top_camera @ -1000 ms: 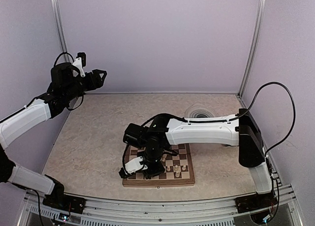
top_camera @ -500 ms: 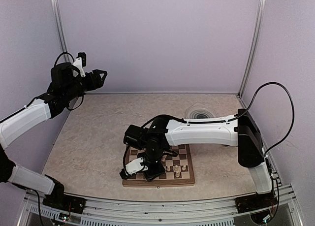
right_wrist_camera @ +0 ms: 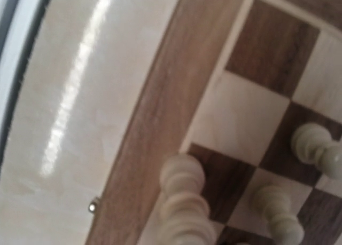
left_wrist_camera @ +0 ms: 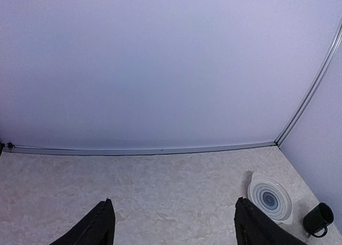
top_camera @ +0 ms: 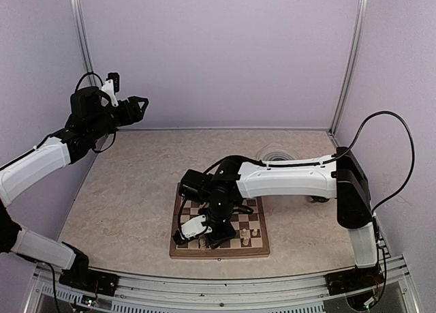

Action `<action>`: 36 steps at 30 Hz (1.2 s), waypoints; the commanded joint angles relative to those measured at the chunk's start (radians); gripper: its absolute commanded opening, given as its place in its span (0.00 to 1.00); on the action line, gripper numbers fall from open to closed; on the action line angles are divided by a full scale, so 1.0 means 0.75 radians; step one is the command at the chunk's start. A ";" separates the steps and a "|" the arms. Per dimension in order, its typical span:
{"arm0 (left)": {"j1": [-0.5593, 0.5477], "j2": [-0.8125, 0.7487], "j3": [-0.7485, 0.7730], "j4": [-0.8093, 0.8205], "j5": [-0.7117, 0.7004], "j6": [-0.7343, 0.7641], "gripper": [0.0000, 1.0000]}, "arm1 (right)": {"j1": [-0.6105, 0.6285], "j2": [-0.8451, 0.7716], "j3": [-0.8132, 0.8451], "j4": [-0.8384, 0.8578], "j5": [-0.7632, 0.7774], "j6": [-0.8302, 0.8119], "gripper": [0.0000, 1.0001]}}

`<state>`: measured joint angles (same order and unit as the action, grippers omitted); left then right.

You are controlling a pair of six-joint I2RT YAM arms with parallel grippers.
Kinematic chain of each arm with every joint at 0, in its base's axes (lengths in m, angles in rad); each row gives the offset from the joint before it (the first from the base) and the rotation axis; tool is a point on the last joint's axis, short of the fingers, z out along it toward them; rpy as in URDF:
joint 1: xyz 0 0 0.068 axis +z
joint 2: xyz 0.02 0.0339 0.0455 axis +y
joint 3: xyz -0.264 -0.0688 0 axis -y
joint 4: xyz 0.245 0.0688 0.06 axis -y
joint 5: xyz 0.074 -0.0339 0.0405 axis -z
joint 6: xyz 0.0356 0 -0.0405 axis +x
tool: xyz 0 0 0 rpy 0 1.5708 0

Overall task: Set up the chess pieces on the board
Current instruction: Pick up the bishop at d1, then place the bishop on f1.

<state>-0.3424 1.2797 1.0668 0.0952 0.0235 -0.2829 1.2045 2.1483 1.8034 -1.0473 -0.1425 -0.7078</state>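
Status: right tool (top_camera: 201, 238) low at checked wooden chessboard (top_camera: 231, 253) lower-left corner, likely seating pale cream chess pieces (right_wrist_camera: 183, 202); grip unreadable. Left tool (left_wrist_camera: 173, 213) parked high, spread.

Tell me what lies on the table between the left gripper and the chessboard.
Bare tabletop only, in the top view, from the raised left gripper to the chessboard.

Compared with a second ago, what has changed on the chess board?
The right arm slid slightly rightward over the board; whether it released a piece, I cannot tell. The left fingers stayed open and raised; the board and standing chess pieces stayed put.
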 commanded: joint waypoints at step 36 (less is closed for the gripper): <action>-0.006 0.037 0.032 0.000 0.039 0.017 0.76 | -0.117 -0.355 -0.391 0.088 -0.035 -0.006 0.10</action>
<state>-0.3424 1.2926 1.0668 0.0952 0.0456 -0.2829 1.1309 1.9106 1.5398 -1.0077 -0.1463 -0.7097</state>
